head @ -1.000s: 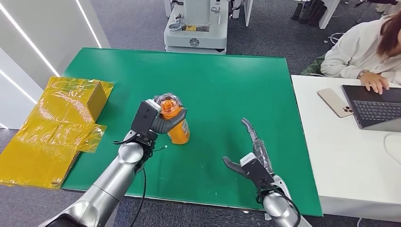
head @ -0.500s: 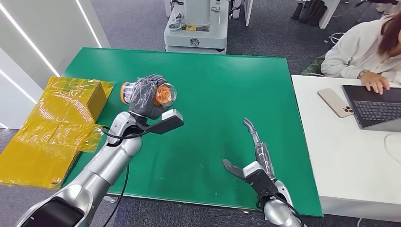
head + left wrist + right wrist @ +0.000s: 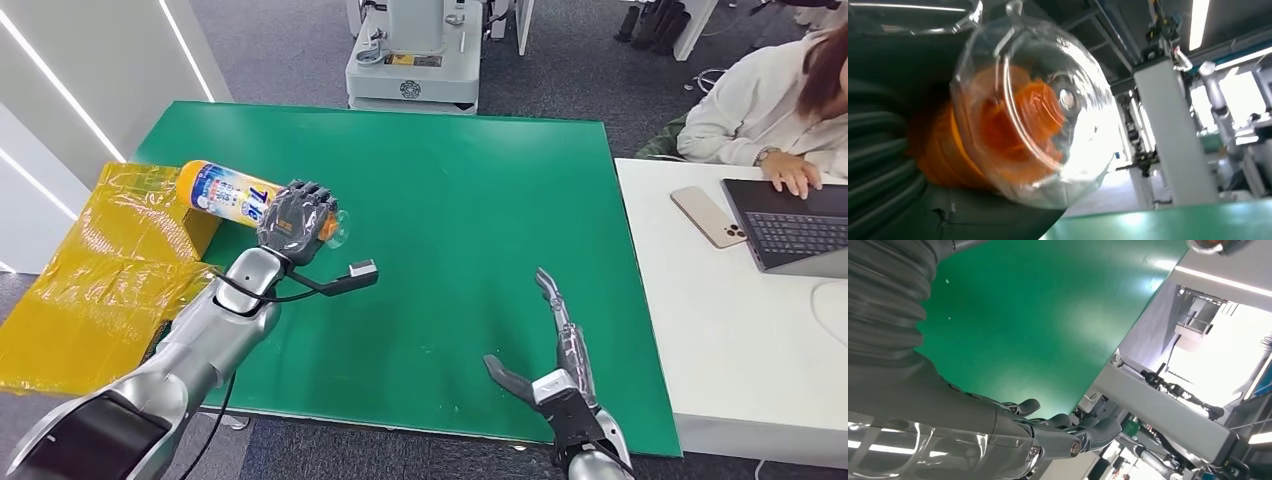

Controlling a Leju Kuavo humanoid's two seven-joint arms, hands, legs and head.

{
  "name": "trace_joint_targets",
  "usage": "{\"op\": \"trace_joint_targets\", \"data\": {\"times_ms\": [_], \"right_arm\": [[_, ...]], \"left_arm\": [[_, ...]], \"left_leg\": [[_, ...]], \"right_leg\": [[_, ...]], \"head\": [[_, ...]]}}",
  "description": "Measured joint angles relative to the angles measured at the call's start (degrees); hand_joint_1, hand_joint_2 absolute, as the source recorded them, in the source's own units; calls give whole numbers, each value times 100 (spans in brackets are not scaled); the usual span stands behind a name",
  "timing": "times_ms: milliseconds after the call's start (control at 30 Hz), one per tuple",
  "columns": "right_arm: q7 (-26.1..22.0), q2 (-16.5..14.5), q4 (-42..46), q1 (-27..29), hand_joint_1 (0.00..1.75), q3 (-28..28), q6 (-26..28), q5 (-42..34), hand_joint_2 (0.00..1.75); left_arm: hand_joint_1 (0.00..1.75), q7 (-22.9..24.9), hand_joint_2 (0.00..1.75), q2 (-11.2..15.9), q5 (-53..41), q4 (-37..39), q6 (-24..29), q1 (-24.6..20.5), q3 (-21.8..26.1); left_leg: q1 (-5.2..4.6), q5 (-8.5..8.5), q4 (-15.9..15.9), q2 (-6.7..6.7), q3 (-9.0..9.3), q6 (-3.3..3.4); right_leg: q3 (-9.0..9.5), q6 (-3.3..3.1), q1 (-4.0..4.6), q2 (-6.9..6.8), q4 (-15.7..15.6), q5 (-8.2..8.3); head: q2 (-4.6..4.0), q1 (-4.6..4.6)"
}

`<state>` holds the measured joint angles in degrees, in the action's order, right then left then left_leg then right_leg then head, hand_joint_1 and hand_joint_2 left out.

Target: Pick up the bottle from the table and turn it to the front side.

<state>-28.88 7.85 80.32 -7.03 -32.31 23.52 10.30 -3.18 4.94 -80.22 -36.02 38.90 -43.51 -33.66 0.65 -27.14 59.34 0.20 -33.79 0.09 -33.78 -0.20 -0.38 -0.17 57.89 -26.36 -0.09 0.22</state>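
The orange bottle (image 3: pixel 228 194) with a blue and white label is lifted off the green table (image 3: pixel 450 200) and lies nearly level, its base towards the left. My left hand (image 3: pixel 293 219) grips it near the neck. Its clear cap (image 3: pixel 336 228) with the orange nozzle inside sticks out past my fingers; the left wrist view has this cap (image 3: pixel 1033 115) close up against my palm. My right hand (image 3: pixel 560 375) hovers open over the table's near right part, fingers stretched forward, and its fingers (image 3: pixel 1068 432) hold nothing.
A yellow wrapped box (image 3: pixel 110 270) lies on the table's left part, over its left edge, under the bottle's base. A grey machine base (image 3: pixel 415 65) stands behind the table. On the right a person works at a laptop (image 3: pixel 795 225) on a white desk, a phone (image 3: pixel 708 217) beside it.
My left hand has swung the bottle from end-on to lying sideways, its base out to the left and the label now facing up. My right hand drew back a little towards me.
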Motion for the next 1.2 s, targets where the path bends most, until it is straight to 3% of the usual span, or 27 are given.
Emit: {"op": "trace_joint_targets", "data": {"times_ms": [200,400,533,933,1067,1200], "right_arm": [[8,-6,49,116,0,85,-77,60,175],[26,-52,49,204,0,177,-183,103,175],[37,-98,46,223,0,203,-258,105,175],[125,-342,44,219,0,220,-579,326,175],[140,-354,44,211,0,233,-603,350,175],[135,-354,40,202,0,252,-603,344,175]], "left_arm": [[175,855,175,318,-723,712,-283,29,-110],[175,2082,175,682,-924,1153,-790,89,-512],[175,2338,175,865,-920,1334,-959,175,-678],[175,1437,175,961,-854,1416,-636,240,-686],[175,778,175,841,-448,1416,-436,296,-564],[175,205,175,622,278,1416,-587,322,-190]], "left_leg": [[0,0,-3,1,-1,0],[0,0,-6,1,-1,0],[0,0,-6,-1,-1,-1],[-1,1,-6,-8,1,-1],[-1,1,-6,-14,0,-1],[-3,1,-5,-15,1,-1]], "right_leg": [[-2,-1,0,3,2,-1],[-2,-1,0,3,2,-2],[-2,-1,0,-1,2,-2],[3,-1,-1,-10,2,-2],[5,-1,-2,-17,1,-2],[7,-1,-4,-18,-1,-1]], "head": [[1,0],[1,0],[0,0],[1,0],[0,1],[0,0]]}}
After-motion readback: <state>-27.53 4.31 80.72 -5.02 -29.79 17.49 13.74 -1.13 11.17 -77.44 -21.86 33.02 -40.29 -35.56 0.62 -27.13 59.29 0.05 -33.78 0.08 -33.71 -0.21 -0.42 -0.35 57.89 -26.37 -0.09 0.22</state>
